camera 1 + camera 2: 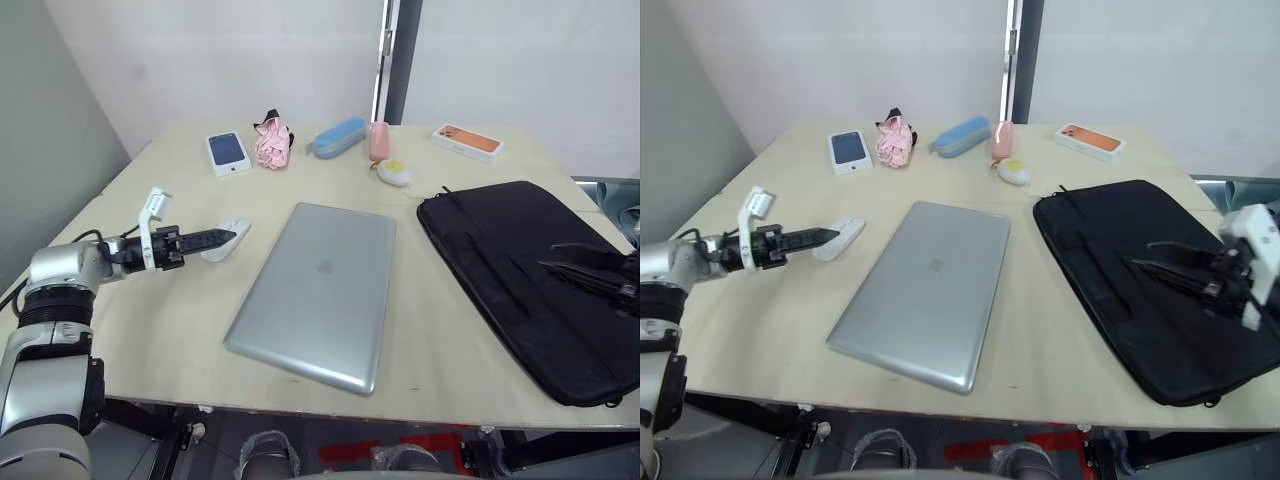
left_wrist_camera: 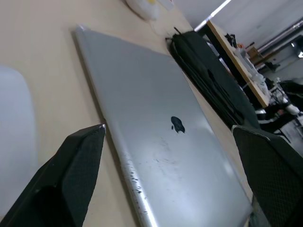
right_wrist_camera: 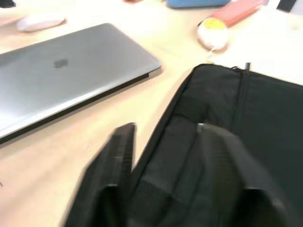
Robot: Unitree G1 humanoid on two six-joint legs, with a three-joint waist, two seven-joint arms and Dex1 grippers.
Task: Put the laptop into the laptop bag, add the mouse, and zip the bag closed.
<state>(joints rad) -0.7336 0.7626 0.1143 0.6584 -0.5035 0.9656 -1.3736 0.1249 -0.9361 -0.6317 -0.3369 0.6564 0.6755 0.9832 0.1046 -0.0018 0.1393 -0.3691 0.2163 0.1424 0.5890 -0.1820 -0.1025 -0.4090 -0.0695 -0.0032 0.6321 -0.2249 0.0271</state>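
**Laptop closed on the tabletop, bag beside it, mouse at the left fingers**

The laptop [image 1: 318, 290] lies shut and flat in the middle of the pale wooden tabletop [image 1: 150, 330], lid up with its logo showing. Just beside it on the robot's right, not touching, the laptop bag [image 1: 520, 275] lies flat.

The mouse [image 1: 226, 240] sits near the laptop's far left corner, apart from it. The left gripper [image 1: 225, 237] reaches in level over the tabletop, its tips at the mouse. In the left wrist view its fingers [image 2: 71, 179] stand apart, the laptop's edge between them and the mouse off to one side.

The right gripper [image 1: 1155, 256] hovers over the bag's top face, and its fingers [image 3: 111, 175] stand apart.

Along the far edge sit a phone box [image 1: 228, 152], a pink bundle [image 1: 271, 142], a blue pouch [image 1: 336, 137], a pink case [image 1: 379, 141], a white-and-yellow blob [image 1: 394, 173] and an orange box [image 1: 467, 141].
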